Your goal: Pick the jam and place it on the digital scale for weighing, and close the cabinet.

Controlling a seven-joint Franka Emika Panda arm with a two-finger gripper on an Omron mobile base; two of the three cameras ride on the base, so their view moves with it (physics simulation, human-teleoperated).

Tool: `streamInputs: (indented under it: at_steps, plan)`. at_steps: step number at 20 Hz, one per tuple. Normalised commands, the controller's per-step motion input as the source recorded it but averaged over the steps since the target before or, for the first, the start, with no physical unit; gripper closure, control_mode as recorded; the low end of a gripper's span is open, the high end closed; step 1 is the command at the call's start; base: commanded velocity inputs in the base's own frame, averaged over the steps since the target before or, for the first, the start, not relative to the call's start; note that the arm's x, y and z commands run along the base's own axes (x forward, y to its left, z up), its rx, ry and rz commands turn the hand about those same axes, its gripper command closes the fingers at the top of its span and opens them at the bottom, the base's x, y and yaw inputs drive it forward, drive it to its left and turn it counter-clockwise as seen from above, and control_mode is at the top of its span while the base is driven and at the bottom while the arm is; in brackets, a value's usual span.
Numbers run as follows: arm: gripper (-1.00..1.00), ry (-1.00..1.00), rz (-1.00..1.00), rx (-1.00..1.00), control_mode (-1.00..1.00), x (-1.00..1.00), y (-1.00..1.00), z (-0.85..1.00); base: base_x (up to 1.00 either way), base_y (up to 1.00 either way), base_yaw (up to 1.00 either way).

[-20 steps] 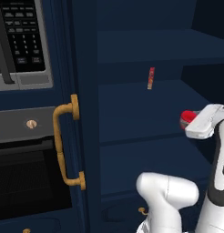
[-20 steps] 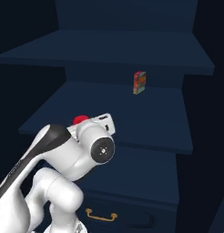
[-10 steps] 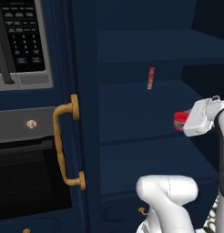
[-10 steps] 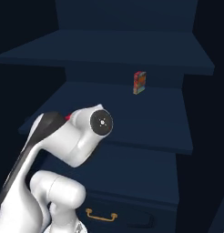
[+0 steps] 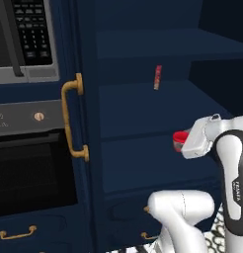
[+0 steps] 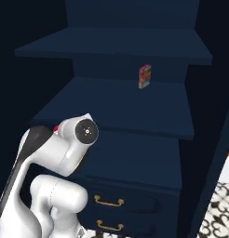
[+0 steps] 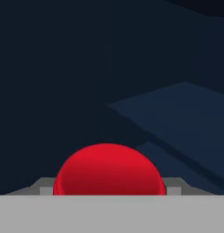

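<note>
The gripper (image 5: 182, 142) pinches the jam (image 5: 180, 138) between its 2 fingers, red lid showing, held in the air in front of the open cabinet (image 5: 143, 99). A thin red-orange packet (image 5: 157, 77) stands upright on a shelf inside.

jam (image 7: 107, 169) body hidden, packet (image 5: 157, 77) label unreadable

The jam (image 5: 180, 140) is a small jar with a round red lid. It is held up in the air in front of the open cabinet (image 5: 143, 123), at the height of a lower shelf and touching no shelf. In the hand view its lid (image 7: 109, 170) sits between the two fingertips. The cabinet is tall, navy blue, with a brass handle (image 5: 70, 118).
</note>
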Motion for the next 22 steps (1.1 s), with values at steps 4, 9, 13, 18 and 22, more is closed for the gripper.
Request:
streamInputs:
  at_steps: [4,9,13,18,22]
  plan:
    - [1.00,0.00,0.00,0.00,1.00,0.00,0.00,0.00,-1.00,-0.20,0.00]
    - [1.00,0.00,0.00,0.00,1.00,0.00,0.00,0.00,-1.00,-0.28,0.00]
    - [1.00,0.00,0.00,0.00,1.00,0.00,0.00,0.00,-1.00,-0.29,0.01]
    - [1.00,0.00,0.00,0.00,1.00,0.00,0.00,0.00,-0.75,-0.02,0.43]
    - [1.00,0.00,0.00,0.00,1.00,0.00,0.00,0.00,0.02,-0.16,0.90]
